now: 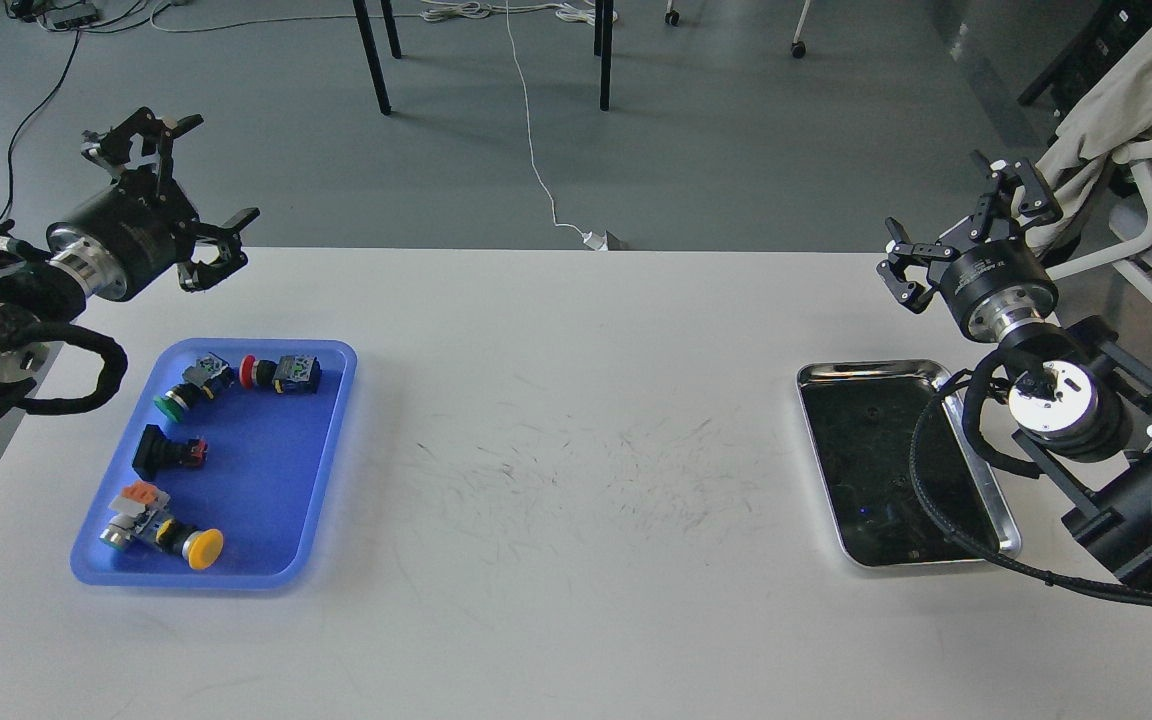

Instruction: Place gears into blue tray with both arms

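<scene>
The blue tray (321,440) lies at the table's left and holds several coloured push-button switches. I cannot make out the gears anywhere; the dark, reflecting floor of the steel tray (871,372) at the right shows only faint specks. My left gripper (174,182) hangs in the air above the table's far left corner, behind the blue tray, with its fingers spread open and empty. Above the far right corner of the steel tray, my right gripper (951,218) is also raised, open and empty.
In the blue tray lie a green-capped switch (176,400), a red-capped one (261,373), a black one (164,452) and a yellow-capped one (198,547). A chair draped with cloth (1126,110) stands beyond the table's right edge. Cables run across the floor behind.
</scene>
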### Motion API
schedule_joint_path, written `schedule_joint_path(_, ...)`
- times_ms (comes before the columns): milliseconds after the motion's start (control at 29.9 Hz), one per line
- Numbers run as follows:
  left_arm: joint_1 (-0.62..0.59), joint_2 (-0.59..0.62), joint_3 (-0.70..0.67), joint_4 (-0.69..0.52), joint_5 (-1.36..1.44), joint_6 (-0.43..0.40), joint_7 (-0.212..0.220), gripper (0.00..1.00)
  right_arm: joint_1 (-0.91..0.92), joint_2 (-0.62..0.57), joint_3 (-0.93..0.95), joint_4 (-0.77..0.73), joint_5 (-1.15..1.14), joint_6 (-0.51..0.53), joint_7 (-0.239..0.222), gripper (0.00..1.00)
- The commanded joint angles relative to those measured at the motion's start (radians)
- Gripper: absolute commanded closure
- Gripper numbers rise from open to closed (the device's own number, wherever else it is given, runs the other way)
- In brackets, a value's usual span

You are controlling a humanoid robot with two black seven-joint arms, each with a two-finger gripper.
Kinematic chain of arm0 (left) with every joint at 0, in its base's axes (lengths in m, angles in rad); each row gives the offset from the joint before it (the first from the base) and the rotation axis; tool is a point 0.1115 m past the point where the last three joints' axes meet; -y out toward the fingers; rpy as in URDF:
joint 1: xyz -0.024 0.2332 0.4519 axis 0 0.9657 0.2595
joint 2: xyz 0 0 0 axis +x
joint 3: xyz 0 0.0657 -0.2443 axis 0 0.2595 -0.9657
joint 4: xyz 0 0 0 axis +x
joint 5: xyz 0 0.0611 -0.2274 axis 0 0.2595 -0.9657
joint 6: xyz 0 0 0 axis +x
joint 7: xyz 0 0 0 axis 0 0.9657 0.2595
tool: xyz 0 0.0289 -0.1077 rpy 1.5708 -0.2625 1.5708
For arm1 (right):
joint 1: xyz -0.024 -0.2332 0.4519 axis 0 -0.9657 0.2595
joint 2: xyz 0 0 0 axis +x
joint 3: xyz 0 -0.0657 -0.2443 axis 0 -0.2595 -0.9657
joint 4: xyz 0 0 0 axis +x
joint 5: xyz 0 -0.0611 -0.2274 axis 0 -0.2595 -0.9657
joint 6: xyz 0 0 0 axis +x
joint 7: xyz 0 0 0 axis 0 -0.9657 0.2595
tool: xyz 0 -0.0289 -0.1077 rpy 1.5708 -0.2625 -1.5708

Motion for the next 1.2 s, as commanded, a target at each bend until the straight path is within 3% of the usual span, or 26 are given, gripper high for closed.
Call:
schedule_joint_path(0,0.0,0.0,0.001,0.0,-0.001,0.0,-0.003,0.0,0.001,0.0,0.0,0.0,0.0,0.0,0.0,0.01)
schedule_joint_path(769,0.0,0.008,0.004,0.012,-0.002,0.006,0.012,0.0,0.001,-0.012,0.005,-0.003,0.0,-0.009,-0.001,0.01)
schedule_joint_path(1003,0.009,0.032,0.004,0.012,-0.001,-0.055,0.011,0.0,-0.007,-0.012,0.005,-0.003,-0.002,-0.009,0.0,0.01)
schedule_joint_path(1170,0.014,0.029,0.004,0.014,-0.001,-0.047,-0.003,0.0,-0.008,-0.011,0.005,-0.004,-0.002,-0.009,0.0,0.01)
